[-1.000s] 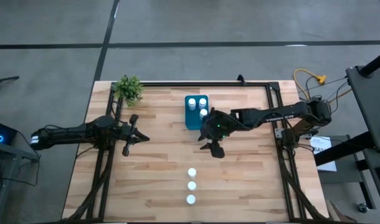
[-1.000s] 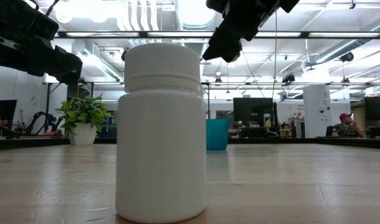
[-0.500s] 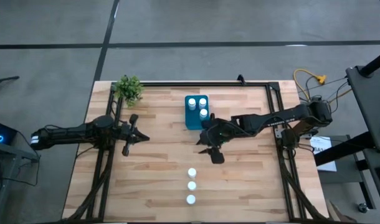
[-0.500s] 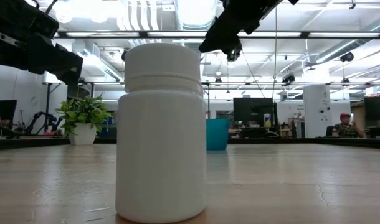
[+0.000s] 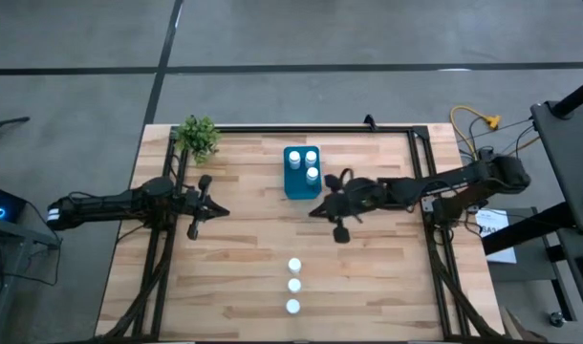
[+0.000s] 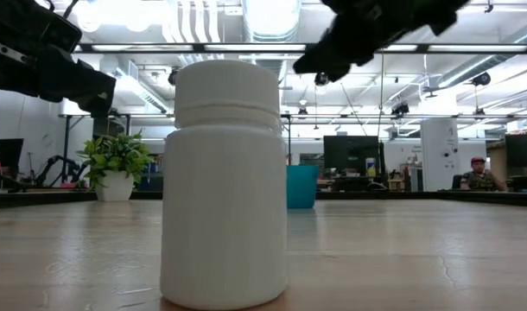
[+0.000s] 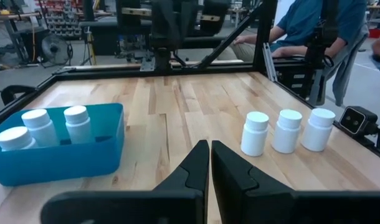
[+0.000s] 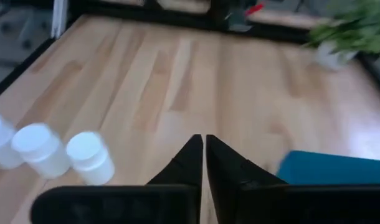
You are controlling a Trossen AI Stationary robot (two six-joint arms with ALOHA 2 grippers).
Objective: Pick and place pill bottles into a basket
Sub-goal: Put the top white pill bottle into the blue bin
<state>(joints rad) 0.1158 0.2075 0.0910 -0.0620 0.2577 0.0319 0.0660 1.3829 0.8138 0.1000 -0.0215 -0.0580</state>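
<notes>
The teal basket [image 5: 300, 173] stands at the table's far middle with three white pill bottles in it, which also show in the left wrist view [image 7: 40, 126]. Three more bottles [image 5: 293, 285] stand upright in a row near the table's near edge; the nearest fills the low view [image 6: 225, 181]. My right gripper [image 5: 318, 211] is shut and empty, in the air just to the near right of the basket, pointing toward the table's left. My left gripper [image 5: 220, 212] is shut and empty at the table's left.
A small green plant in a white pot [image 5: 198, 137] stands at the table's far left corner. Dark frame rails run along the table's left and right sides. Bare wood lies between the basket and the bottle row. People sit beyond the table [image 7: 302, 28].
My right gripper has drawn back a little toward the table's right edge, staying near the basket's near right corner, and its wrist has turned. The bottles, the basket and my left arm have kept still.
</notes>
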